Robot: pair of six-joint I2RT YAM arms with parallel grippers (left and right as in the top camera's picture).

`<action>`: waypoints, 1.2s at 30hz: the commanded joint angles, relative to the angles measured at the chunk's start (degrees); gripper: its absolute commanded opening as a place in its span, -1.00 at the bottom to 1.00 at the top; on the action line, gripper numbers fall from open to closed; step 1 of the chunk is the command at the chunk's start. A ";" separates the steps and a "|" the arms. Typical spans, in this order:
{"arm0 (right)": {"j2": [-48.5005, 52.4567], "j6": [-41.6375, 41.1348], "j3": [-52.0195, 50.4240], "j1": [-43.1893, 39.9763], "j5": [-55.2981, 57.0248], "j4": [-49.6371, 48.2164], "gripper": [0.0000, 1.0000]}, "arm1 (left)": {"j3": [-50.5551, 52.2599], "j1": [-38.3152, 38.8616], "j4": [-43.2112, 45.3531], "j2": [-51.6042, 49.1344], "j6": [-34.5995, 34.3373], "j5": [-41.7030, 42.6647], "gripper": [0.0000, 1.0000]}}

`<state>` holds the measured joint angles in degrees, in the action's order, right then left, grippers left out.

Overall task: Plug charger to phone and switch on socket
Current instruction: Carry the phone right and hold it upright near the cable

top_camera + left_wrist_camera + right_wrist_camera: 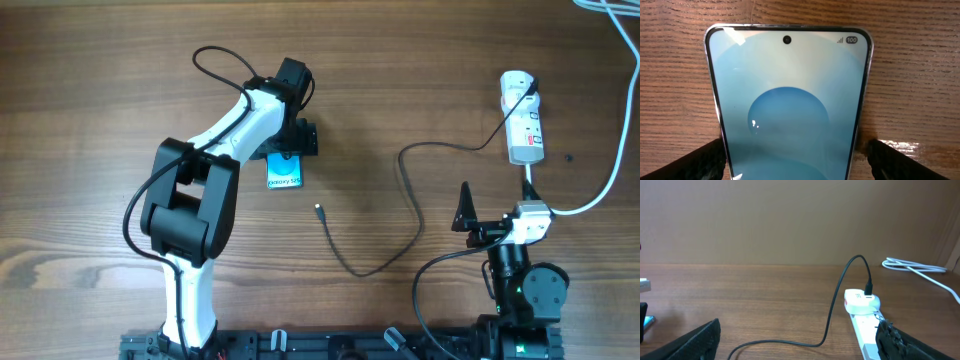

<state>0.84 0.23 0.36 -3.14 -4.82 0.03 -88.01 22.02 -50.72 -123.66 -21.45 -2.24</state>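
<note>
Wood-grain table (100, 80) carried everything, and by our reading the task had barely begun. The phone (285, 178) lay flat at about ten o'clock from the table's middle. Its screen was lit and its upper half was hidden under the left arm in the overhead view. The left gripper (796, 162) hung over it with jaws apart, one finger (695, 162) at either long edge. In the left wrist view the nine o'clock finger looked to meet the phone's edge, while the three o'clock one stood just off it. We therefore judged the phone straddled rather than clamped.

The charger (420, 225) was not plugged in. Its plug tip (318, 210) lay bare on the wood at about four o'clock from the phone, near it but apart. From there the cable curled away toward three o'clock and up to the socket (522, 118), where its other end sat. The socket lay at about two o'clock on the table. We could not tell from these views whether its switch was on.

The right gripper (797, 342) held nothing. Its fingers were spread wide, and it hovered at about seven o'clock from the socket, well apart from the plug tip.

What we judged left to do was picking up the tip, seating it in the phone's port, then pressing the switch.
</note>
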 commanded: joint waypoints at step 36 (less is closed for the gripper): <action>-0.42 -0.59 -0.07 0.26 0.72 -0.15 0.99 | 3.80 -0.17 -1.40 -6.23 1.75 -4.31 0.60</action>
<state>0.84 0.25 0.36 -3.14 -4.82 0.03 -88.01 22.02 -50.83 -123.63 -20.58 -2.26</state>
